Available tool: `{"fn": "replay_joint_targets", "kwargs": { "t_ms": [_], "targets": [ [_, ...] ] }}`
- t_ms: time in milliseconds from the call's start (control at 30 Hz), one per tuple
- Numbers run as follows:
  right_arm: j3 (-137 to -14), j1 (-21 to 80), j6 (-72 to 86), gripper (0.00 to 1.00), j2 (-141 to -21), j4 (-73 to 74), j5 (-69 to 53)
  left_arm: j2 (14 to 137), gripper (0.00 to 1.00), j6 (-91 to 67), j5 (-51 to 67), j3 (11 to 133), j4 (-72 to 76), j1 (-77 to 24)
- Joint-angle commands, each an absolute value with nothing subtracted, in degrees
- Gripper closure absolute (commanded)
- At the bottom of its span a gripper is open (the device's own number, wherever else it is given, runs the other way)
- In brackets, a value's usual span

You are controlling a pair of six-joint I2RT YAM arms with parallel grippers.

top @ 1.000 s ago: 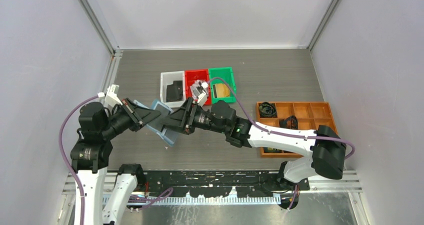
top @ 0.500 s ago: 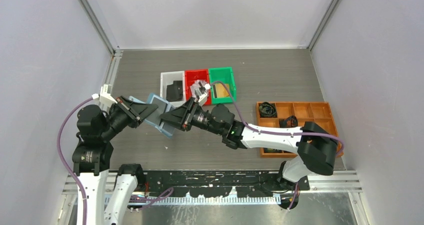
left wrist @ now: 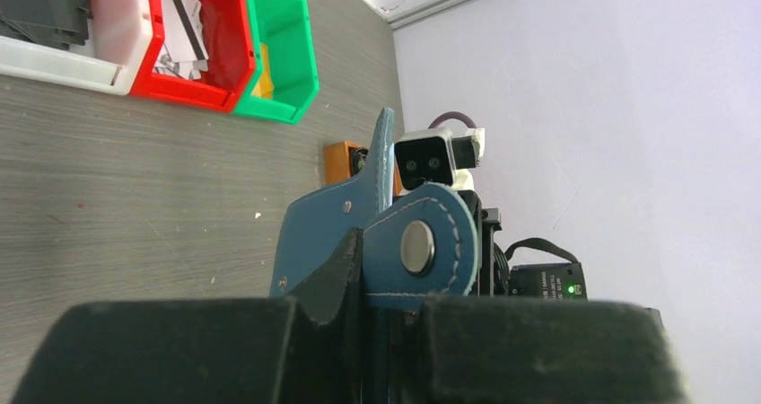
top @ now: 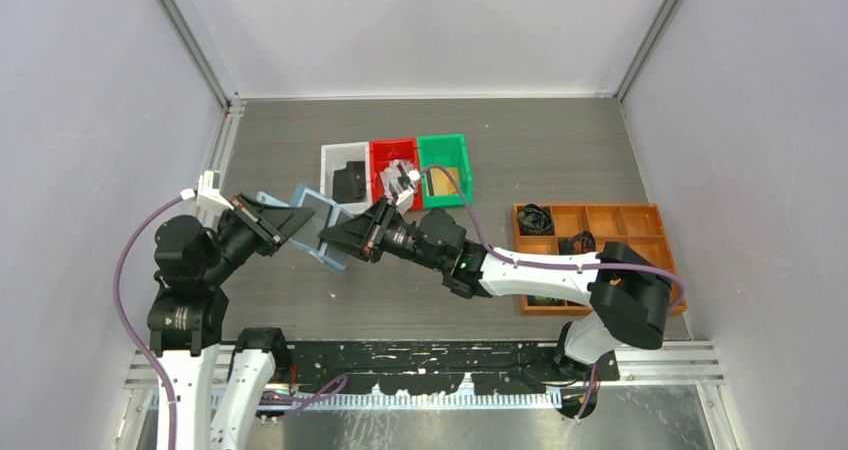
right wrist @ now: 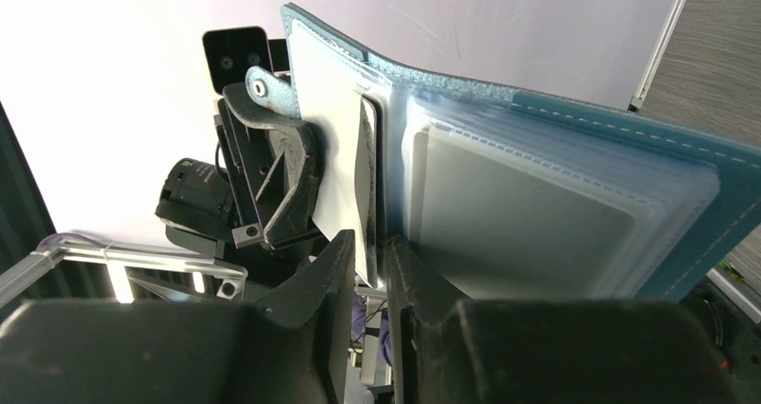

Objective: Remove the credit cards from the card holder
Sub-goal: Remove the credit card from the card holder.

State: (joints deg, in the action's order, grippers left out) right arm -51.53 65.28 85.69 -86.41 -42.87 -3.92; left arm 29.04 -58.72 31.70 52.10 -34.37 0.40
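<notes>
The blue card holder (top: 322, 226) hangs open above the table between both arms. My left gripper (left wrist: 377, 307) is shut on its outer flap, just below the snap tab (left wrist: 418, 247). From the other side my right gripper (right wrist: 370, 262) is closing on the lower edge of a dark credit card (right wrist: 366, 175) that stands between a white page and the clear sleeves (right wrist: 529, 215). Other credit cards lie in the bins: black ones (top: 348, 182), silver-grey ones (top: 398, 178) and a gold one (top: 444, 182).
White bin (top: 327, 178), red bin (top: 376, 168) and green bin (top: 463, 160) stand in a row behind the card holder. A wooden compartment tray (top: 600, 208) with coiled black cables sits to the right. Grey walls close in on three sides.
The right gripper's jaws have narrowed from wide to nearly together around the card's edge. Both arms and the card holder have shifted a little away.
</notes>
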Motion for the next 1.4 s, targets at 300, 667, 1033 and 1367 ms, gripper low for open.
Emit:
{"fn": "replay_joint_targets", "kwargs": {
  "t_ms": [300,667,1033,1367],
  "targets": [
    [-54.0,66.1,89.7,0.89,-85.5,-53.6,-4.4,27.9,0.94,-56.7,35.0,50.9,-32.4,-0.5],
    [-49.6,66.1,87.2,0.97,-82.8,-55.7,-2.2,27.1,0.79,-57.7,35.9,50.9,-32.7,-0.5],
    [-47.6,66.4,86.8,0.83,-80.7,-50.6,-3.1,26.7,0.98,-59.5,33.5,51.3,-32.0,-0.5],
    [-48.0,65.7,75.5,0.48,-71.2,-32.0,-0.5,26.5,1.00,-61.2,34.7,52.4,-31.1,-0.5]
  ]
}}
